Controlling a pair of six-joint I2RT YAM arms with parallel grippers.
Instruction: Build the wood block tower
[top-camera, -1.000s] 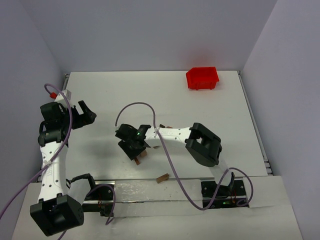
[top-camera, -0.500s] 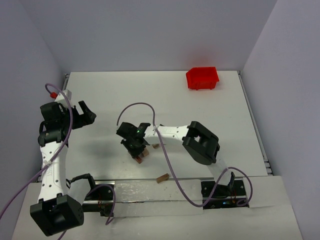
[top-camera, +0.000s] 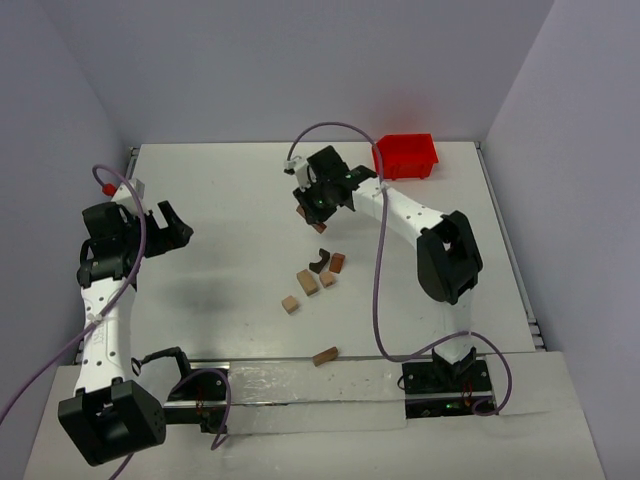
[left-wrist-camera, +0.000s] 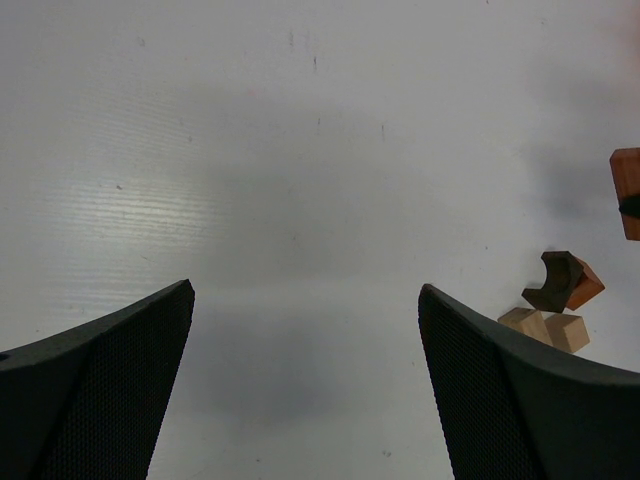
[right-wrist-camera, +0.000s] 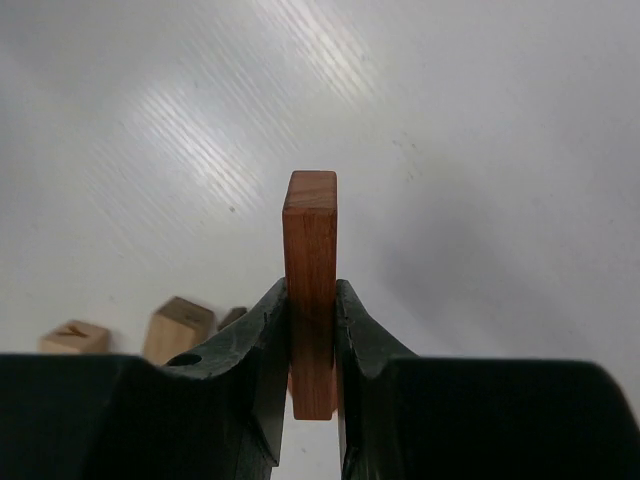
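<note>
My right gripper (top-camera: 311, 208) is shut on a reddish-brown wood bar (right-wrist-camera: 310, 250), held roughly level above the table at the far middle; the bar's end shows in the top view (top-camera: 319, 227). Loose wood blocks lie mid-table: a dark arch block (top-camera: 318, 263), a reddish cube (top-camera: 338, 262), a tan bar (top-camera: 307, 282), a tan cube (top-camera: 327, 279) and another tan cube (top-camera: 290, 304). A brown bar (top-camera: 324, 355) lies near the front edge. No stacked tower shows. My left gripper (top-camera: 168, 225) is open and empty at the left; its wrist view shows the arch block (left-wrist-camera: 553, 283) at the right.
A red plastic bin (top-camera: 405, 156) stands at the far right, just behind the right arm's forearm. Grey walls close the table on three sides. The right arm's purple cable loops above the blocks.
My right arm has swung from the block cluster mid-table to the far middle, carrying the reddish-brown bar. The blocks it covered now show. The left arm has not moved.
</note>
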